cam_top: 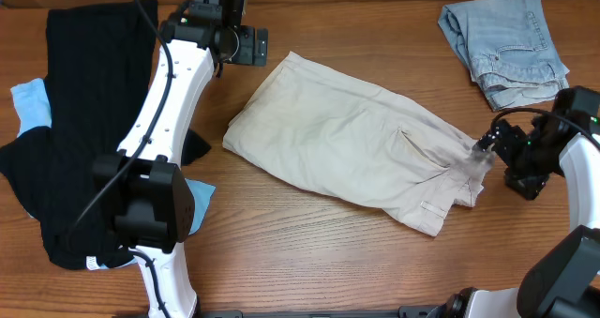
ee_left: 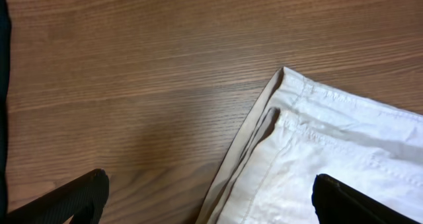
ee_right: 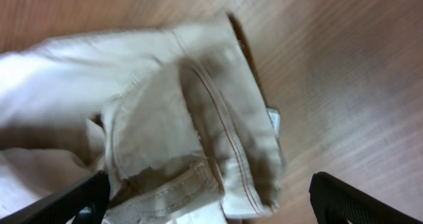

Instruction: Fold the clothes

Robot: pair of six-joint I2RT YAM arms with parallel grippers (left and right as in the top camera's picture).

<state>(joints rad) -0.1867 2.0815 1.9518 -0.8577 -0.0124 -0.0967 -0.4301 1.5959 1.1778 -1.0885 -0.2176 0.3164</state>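
Note:
Beige trousers (cam_top: 347,140) lie folded across the middle of the wooden table. My left gripper (cam_top: 255,46) is open at their far left corner; the left wrist view shows that hem corner (ee_left: 310,145) between its fingers (ee_left: 208,197), which are spread apart. My right gripper (cam_top: 487,149) is open at the trousers' right end, where the cloth is bunched. In the right wrist view the crumpled waistband end (ee_right: 198,138) lies between the spread fingers (ee_right: 208,197), not clamped.
A black garment (cam_top: 75,102) lies at the left with a light blue cloth (cam_top: 33,102) under it. Folded light blue jeans (cam_top: 506,46) sit at the back right. The left arm (cam_top: 159,121) reaches over the black garment.

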